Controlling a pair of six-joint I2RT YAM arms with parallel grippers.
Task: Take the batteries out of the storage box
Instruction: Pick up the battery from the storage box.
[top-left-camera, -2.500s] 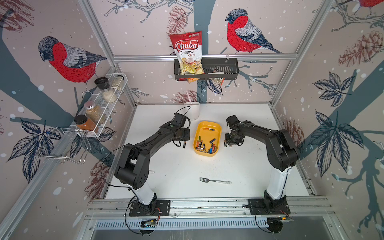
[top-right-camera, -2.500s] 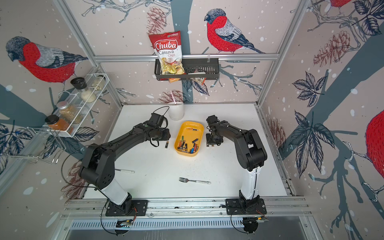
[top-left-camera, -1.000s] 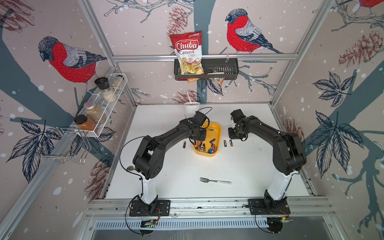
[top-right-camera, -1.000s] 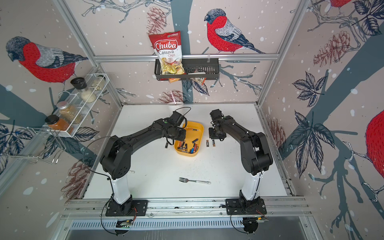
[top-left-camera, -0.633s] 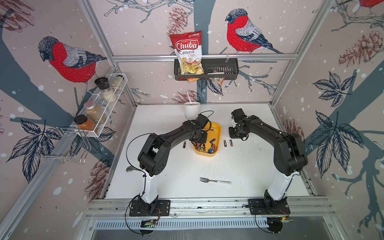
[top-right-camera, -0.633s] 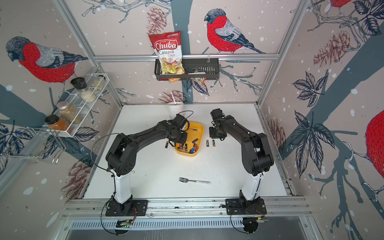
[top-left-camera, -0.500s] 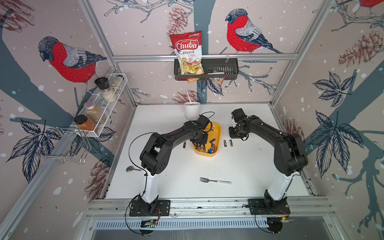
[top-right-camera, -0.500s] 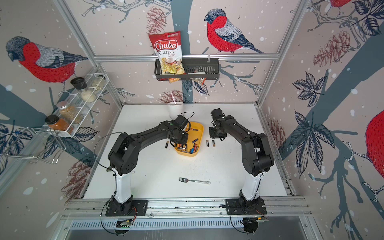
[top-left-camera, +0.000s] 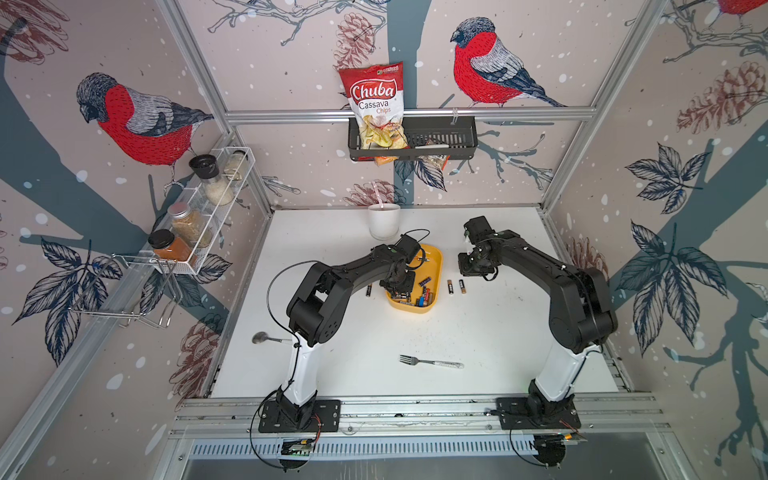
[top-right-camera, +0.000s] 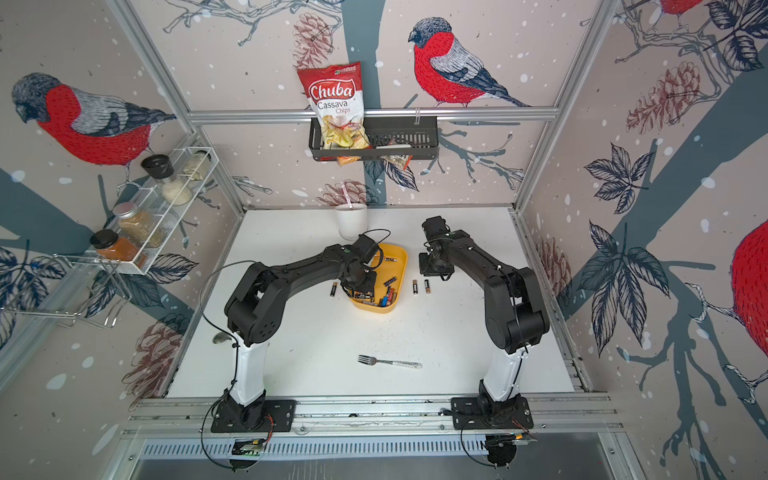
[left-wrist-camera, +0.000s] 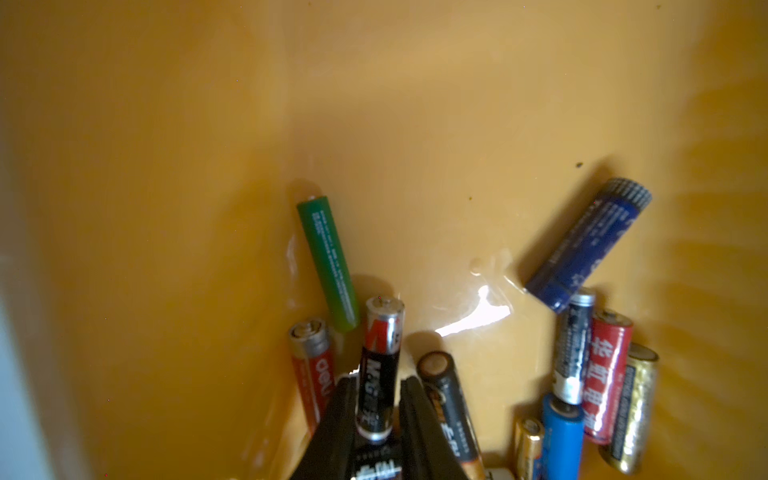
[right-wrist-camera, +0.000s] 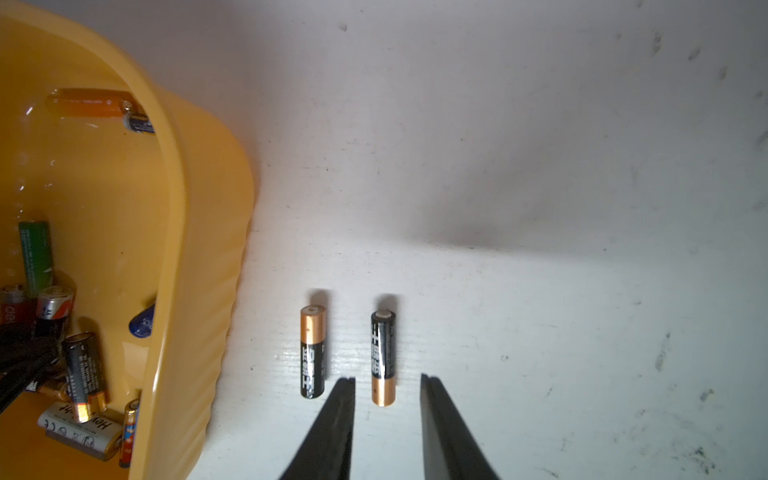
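Easiest read: "Chuba Cassava Chips" on the red chip bag (top-left-camera: 376, 108) in the far-wall basket (top-left-camera: 440, 137), legible in both top views.

Inside the yellow storage box (left-wrist-camera: 166, 166), via the left wrist camera: "M&G" lengthwise on the black-and-red battery (left-wrist-camera: 380, 365), "deli" in white on the red battery (left-wrist-camera: 316, 374) just beside it, and two Chinese characters, looks like 华虹, on another red battery (left-wrist-camera: 604, 374). Fine print on the green battery (left-wrist-camera: 328, 262) and dark blue battery (left-wrist-camera: 590, 241) too small to read.

Via the right wrist camera: "CE" marks plus something starting "Hey" on a silver battery (right-wrist-camera: 79, 428) in the box. Also a tiny "+" on the copper ends of the two black-and-copper batteries (right-wrist-camera: 312, 351) on the table (right-wrist-camera: 540, 208) right of the box. Chinese print there too blurry to call.
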